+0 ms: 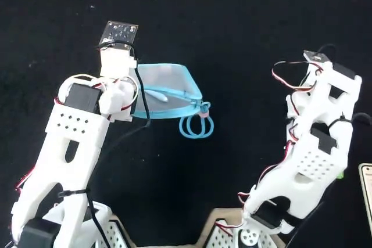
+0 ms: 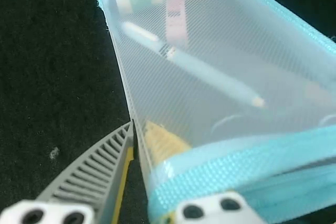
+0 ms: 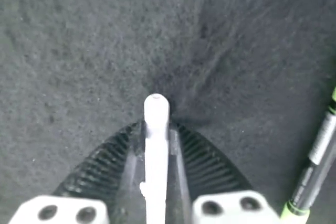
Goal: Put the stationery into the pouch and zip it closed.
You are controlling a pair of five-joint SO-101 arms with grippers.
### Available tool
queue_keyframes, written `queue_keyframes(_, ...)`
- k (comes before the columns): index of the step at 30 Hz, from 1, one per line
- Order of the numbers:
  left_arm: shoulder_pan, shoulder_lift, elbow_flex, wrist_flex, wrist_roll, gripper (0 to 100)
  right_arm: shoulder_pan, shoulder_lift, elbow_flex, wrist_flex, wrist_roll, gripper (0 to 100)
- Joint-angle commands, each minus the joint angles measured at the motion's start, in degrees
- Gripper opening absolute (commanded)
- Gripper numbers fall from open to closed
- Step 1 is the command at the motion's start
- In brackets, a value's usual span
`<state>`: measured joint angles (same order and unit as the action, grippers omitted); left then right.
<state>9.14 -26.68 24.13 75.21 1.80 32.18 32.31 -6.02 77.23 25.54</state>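
The light-blue mesh pouch (image 1: 168, 88) is held up above the black table, its cord loop (image 1: 196, 126) trailing toward the near side. My left gripper (image 1: 135, 101) is at its left end. In the left wrist view the left gripper (image 2: 139, 129) is shut on the pouch (image 2: 220, 72), one grey finger (image 2: 102, 169) outside the mesh. Through the mesh show a pale blue pen (image 2: 215, 74) and other small stationery (image 2: 176, 11). My right gripper (image 3: 156, 125) is shut on a thin white stick-like item (image 3: 156, 156) just above the cloth. A green-and-black pen (image 3: 315, 166) lies beside it.
The right arm (image 1: 317, 143) is folded at the table's right side, well apart from the pouch. A pale card-like object (image 1: 366, 189) sits at the right edge. Black cloth (image 1: 244, 56) covers the table between the arms.
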Motion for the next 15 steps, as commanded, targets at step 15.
queue_keyframes(15, -0.6, 1.1, 2.1, 0.2, -0.2, 3, 3.3, -3.6, 0.2, 0.1, 0.2, 1.1)
